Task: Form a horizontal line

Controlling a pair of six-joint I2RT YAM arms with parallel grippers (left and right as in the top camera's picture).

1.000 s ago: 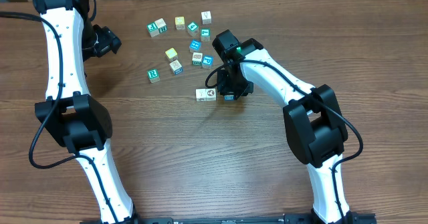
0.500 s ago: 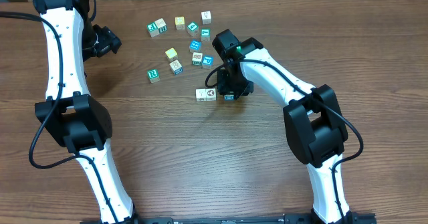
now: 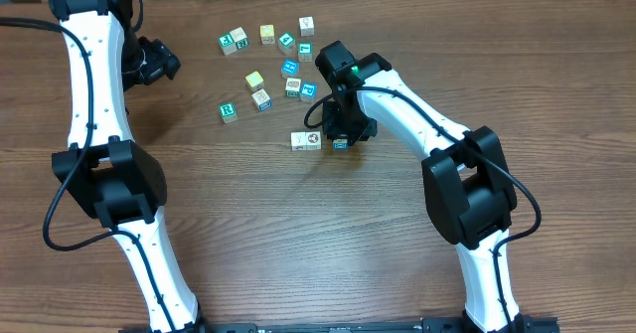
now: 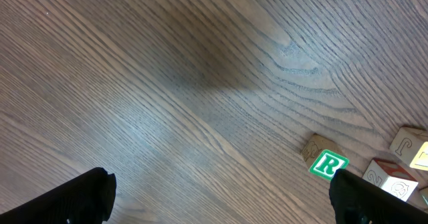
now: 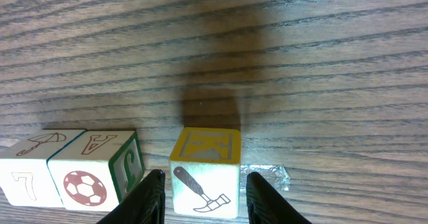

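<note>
Just right of the horizontal line [image 5: 70, 169] | hammer cube [image 5: 204, 174] stands on the counter [image 5: 301, 63], a gap short of the row's end, likely being squared up to join it | right hand [image 5: 205, 200] narrow, straddling that cube; cannot tell whether it pinches | left hand [image 4: 224, 200] wide and empty, well left of the line, presumably keeping clear | loose cubes [image 3: 268, 60] beyond the line

On the table [image 3: 298, 234], two touching cubes make up the horizontal line [image 3: 306, 140] near the middle, running left to right. Just right of it, across a slim gap, a lone cube [image 5: 204, 174] stands between the fingers of the right gripper [image 3: 340, 140]. Behind these, toward the far edge, loose cubes [image 3: 266, 65] lie scattered. The left gripper [image 3: 165, 63] hangs left of that scatter, well apart from the row
</note>
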